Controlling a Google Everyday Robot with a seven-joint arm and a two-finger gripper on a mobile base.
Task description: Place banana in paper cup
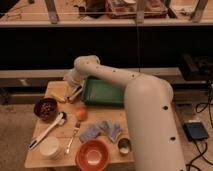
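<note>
Gripper (74,92) is over the far end of the table (102,113), right by the edge of the green tray (106,93). Its two fingers look spread apart, and nothing is between them.

Below the gripper, on the side away from the tray, lies the banana (57,96). It is flat on the wood, and I cannot tell if the fingers touch it yet.

Well apart from the gripper, at the near end of the table, stands the paper cup (50,147). A white-handled tool (47,131) and a dark bowl (46,108) lie between the gripper and the cup.

I think the banana is light and a bit soft. Its skin is smooth, so it could slip. A hard squeeze could squash it. The best place to hold it is likely the fat middle, with the fingers across the short way. The cup is light too and may tip if it gets bumped.
</note>
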